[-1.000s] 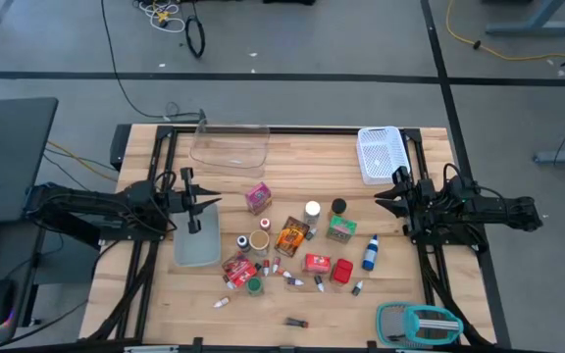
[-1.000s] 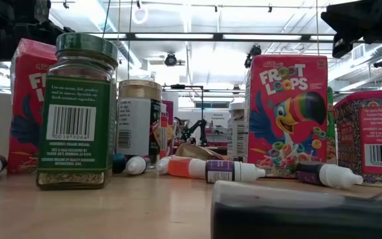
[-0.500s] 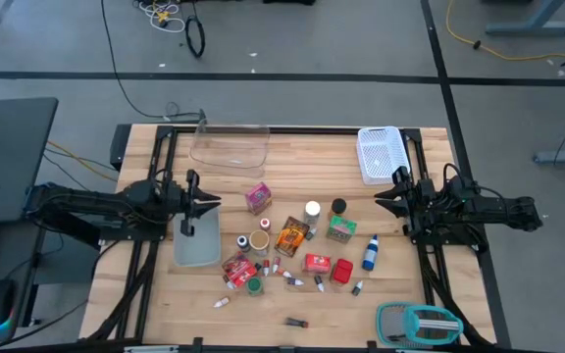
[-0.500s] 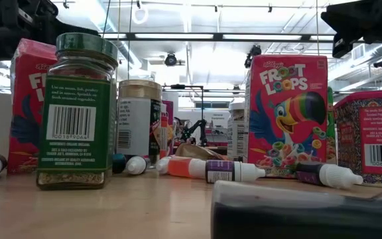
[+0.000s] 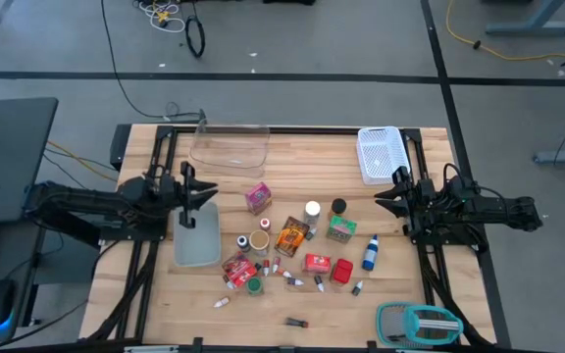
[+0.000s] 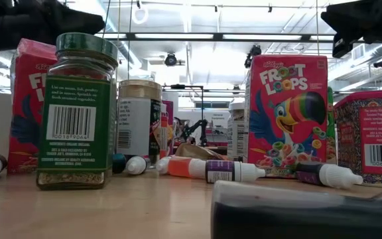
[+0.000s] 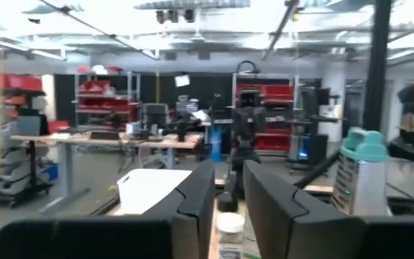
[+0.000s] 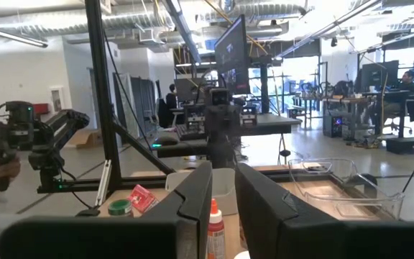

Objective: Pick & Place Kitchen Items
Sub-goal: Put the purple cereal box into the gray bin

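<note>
- Left gripper (image 5: 207,194) hovers over the grey bin (image 5: 196,240), fingers slightly parted, holding nothing; many items (image 5: 292,238) lie close together.
- Right gripper (image 5: 385,201) waits beside the items, fingers narrowly parted, empty.

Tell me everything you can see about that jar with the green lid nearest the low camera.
The green-lidded jar is short and squarish, of clear glass by its look, with a dark green ribbed lid closed on top. A green label with white print and a barcode faces the low camera, and pale greenish flakes show below it. It stands upright on the wooden table, in front of a red cereal box. Nothing grips it.
</note>
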Available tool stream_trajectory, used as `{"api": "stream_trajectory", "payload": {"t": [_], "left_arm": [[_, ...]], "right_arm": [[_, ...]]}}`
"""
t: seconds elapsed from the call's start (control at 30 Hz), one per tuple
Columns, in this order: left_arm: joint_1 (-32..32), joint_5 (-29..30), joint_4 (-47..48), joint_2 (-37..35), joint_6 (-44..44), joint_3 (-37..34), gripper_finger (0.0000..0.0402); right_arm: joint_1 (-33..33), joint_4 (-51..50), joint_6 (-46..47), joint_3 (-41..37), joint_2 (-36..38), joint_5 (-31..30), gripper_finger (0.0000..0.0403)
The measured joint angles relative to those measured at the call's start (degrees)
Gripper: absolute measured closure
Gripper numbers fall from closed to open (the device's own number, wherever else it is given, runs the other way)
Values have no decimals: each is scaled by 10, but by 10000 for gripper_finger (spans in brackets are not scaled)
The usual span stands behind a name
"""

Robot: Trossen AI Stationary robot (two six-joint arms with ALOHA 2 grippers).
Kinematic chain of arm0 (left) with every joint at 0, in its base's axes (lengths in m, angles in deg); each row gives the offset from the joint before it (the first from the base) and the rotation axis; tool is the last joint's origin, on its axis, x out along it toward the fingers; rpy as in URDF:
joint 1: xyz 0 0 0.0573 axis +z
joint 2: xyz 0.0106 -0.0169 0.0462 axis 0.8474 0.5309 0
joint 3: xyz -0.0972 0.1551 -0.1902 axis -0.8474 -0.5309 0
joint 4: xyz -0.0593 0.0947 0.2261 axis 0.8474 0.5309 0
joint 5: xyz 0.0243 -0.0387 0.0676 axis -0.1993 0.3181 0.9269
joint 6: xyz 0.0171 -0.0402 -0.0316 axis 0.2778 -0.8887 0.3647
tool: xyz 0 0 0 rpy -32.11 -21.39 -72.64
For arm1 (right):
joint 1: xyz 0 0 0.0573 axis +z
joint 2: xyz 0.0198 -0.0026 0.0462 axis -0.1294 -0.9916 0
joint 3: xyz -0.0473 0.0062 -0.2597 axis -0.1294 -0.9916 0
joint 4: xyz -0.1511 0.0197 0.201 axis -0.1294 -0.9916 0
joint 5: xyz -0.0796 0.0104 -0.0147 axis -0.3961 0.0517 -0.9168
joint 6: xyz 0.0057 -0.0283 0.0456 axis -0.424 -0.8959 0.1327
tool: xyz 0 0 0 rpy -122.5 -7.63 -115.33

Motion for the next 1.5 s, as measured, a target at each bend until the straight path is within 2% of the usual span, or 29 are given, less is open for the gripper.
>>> {"api": "stream_trajectory", "payload": {"t": [0.27,0.43,0.5,0.57,0.67,0.77,0.9,1.07,1.27,1.5], "left_arm": [[0,62,14,111,30,86,241],[0,81,158,185,31,179,199],[0,99,218,219,3,207,187],[0,119,238,255,-12,221,178],[0,127,224,310,-33,225,171],[0,122,202,367,-52,225,170],[0,122,169,442,-83,225,170],[1,137,109,512,-84,225,170],[1,130,90,542,-128,227,170],[1,136,90,540,-104,227,170]], "right_arm": [[0,13,-1,0,0,-19,330],[0,16,-7,0,0,-21,330],[0,25,-34,0,0,-21,330],[0,40,-81,0,0,-24,330],[0,73,-161,0,0,-67,330],[0,108,-210,0,0,-144,330],[0,117,-195,0,0,-237,330],[0,116,-166,0,-4,-317,330],[0,119,-162,0,-27,-334,304],[0,131,-123,0,-59,-328,221]]}}
